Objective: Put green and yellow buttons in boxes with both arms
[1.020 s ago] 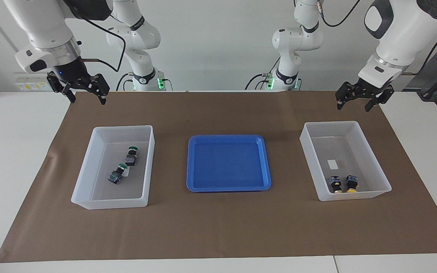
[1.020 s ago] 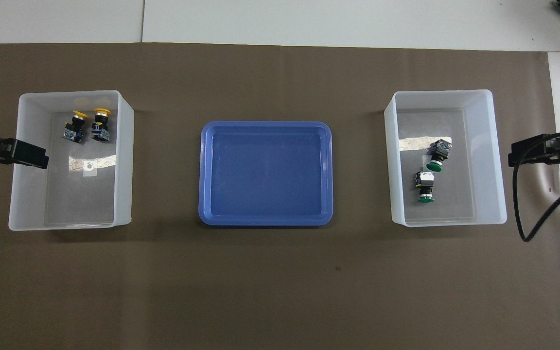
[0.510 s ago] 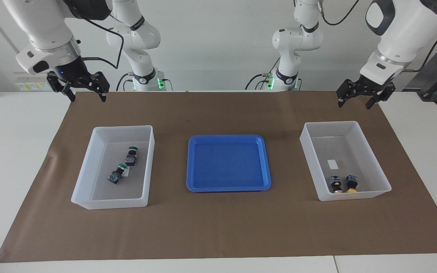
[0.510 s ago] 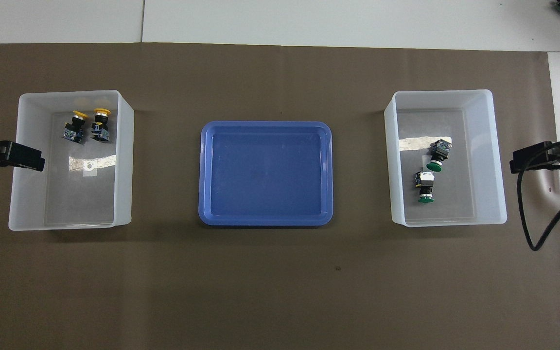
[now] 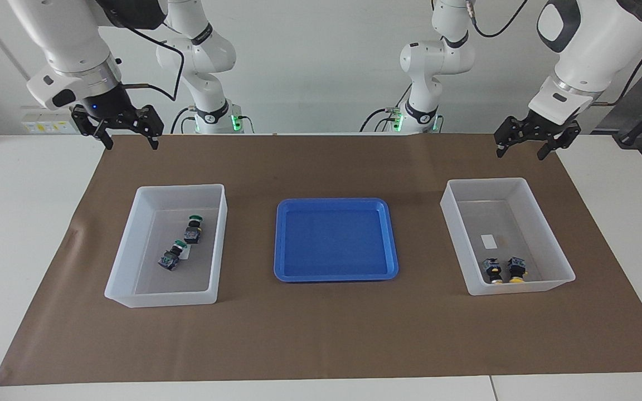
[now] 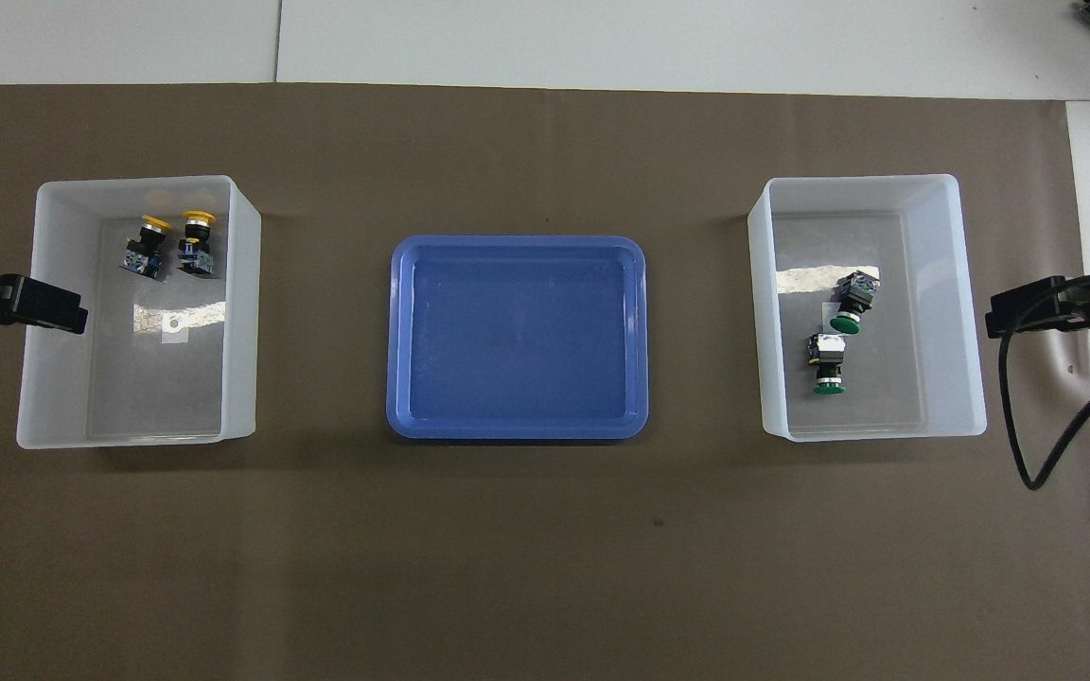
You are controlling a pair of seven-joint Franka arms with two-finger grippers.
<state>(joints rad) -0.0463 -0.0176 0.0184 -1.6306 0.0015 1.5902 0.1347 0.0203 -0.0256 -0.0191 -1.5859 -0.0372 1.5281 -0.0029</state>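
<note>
Two green buttons lie in the box toward the right arm's end; they also show in the overhead view. Two yellow buttons lie side by side in the box toward the left arm's end, at its wall farthest from the robots. My right gripper is open and empty, raised over the mat's edge by its box. My left gripper is open and empty, raised over the mat by its box.
A shallow blue tray with nothing in it lies between the two boxes on the brown mat. A white label sticker is on the floor of the box with the yellow buttons. A black cable hangs from the right arm.
Both grippers have hardly moved. The buttons, boxes and tray have not moved.
</note>
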